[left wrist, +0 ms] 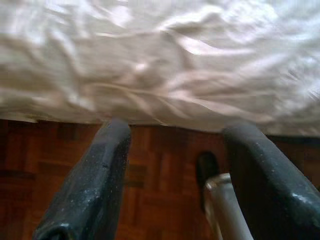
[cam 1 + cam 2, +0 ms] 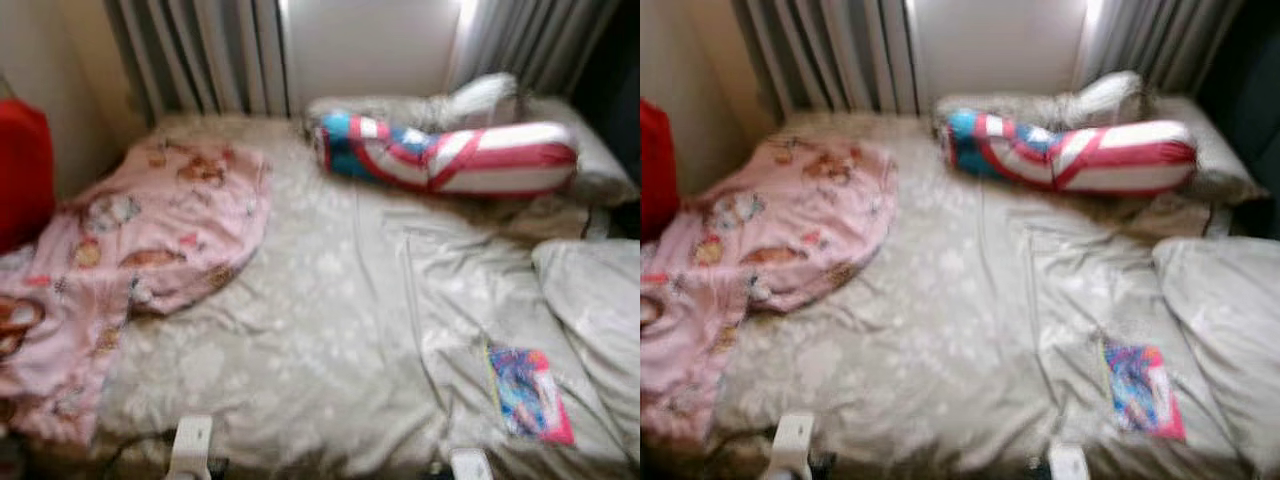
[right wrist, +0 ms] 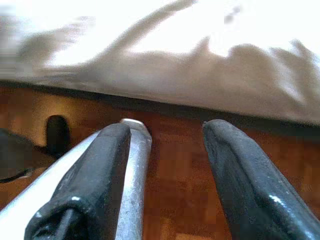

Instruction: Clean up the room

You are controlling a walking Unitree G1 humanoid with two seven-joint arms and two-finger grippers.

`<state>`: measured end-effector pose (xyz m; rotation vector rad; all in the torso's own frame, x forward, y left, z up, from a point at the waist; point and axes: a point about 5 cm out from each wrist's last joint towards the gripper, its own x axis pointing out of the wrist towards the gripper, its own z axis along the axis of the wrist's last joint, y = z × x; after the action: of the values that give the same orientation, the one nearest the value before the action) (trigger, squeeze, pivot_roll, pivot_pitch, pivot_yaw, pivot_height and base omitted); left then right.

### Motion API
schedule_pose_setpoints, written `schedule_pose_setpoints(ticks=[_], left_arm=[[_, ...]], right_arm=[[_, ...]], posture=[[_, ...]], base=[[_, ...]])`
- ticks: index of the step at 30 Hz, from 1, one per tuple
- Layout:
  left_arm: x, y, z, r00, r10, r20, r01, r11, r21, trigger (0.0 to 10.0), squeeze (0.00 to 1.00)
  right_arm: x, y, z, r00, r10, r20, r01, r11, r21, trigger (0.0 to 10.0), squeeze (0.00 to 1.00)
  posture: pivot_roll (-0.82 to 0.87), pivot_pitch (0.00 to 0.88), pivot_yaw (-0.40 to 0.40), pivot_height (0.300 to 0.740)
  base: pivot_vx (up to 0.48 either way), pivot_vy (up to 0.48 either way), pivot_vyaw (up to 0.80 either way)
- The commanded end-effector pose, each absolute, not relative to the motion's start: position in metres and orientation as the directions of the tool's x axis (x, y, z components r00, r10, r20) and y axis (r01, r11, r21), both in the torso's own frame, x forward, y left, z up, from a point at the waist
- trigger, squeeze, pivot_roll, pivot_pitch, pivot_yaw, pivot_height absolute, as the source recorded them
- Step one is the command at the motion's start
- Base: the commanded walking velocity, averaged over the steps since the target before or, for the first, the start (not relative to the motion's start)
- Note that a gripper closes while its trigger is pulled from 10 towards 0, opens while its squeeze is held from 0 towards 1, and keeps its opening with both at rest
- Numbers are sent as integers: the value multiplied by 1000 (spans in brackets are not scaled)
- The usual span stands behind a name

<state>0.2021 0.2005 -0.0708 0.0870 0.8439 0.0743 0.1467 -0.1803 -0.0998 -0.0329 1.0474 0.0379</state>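
Robot faces the bed (image 2: 330, 330), both arms low at its foot edge. Left gripper (image 1: 175, 165) and right gripper (image 3: 167, 165) hang empty, fingers apart, over the wood floor (image 1: 160, 200). Clutter on the sheet: pink blanket (image 2: 130, 250) left, striped bolster (image 2: 450, 155) at the head, colourful booklet (image 2: 528, 392) near right, probably closest pick.

Bed (image 2: 330, 330) with pink blanket (image 2: 150, 240), striped bolster (image 2: 450, 155), booklet (image 2: 528, 392).

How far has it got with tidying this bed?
Nothing looks done yet. The pink blanket lies crumpled over the bed's left side, and a colourful packet sits on the sheet. Both grippers, left and right, hang open and unladen above the wooden floor by the bed's edge.
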Motion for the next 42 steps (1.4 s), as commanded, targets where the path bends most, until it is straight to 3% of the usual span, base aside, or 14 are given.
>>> schedule_pose_setpoints(ticks=[1, 11, 33, 42], left_arm=[[194, 196, -76, 636, 96, -766, -35, 995, 96, 10000, 0], [194, 197, -76, 635, 98, -766, -38, 995, 96, 10000, 0], [191, 199, -77, 623, 101, -776, -38, 994, 98, 10000, 0], [186, 203, -80, 606, 105, -788, -39, 994, 103, 10000, 0]], right_arm=[[148, -187, -99, 498, -9, -867, -41, 999, -34, 10000, 0], [151, -185, -98, 513, -15, -858, 9, 1000, -12, 10000, 0], [153, -183, -97, 513, -4, -858, -28, 999, -21, 10000, 0], [153, -183, -97, 512, -2, -859, -35, 999, -23, 10000, 0]], posture=[[-97, 32, -5, 740], [-96, 37, -5, 740], [-92, 43, -4, 740], [-90, 46, -2, 740]], base=[[0, 469, 800], [0, 468, 74], [0, 471, 0], [0, 472, 785]])
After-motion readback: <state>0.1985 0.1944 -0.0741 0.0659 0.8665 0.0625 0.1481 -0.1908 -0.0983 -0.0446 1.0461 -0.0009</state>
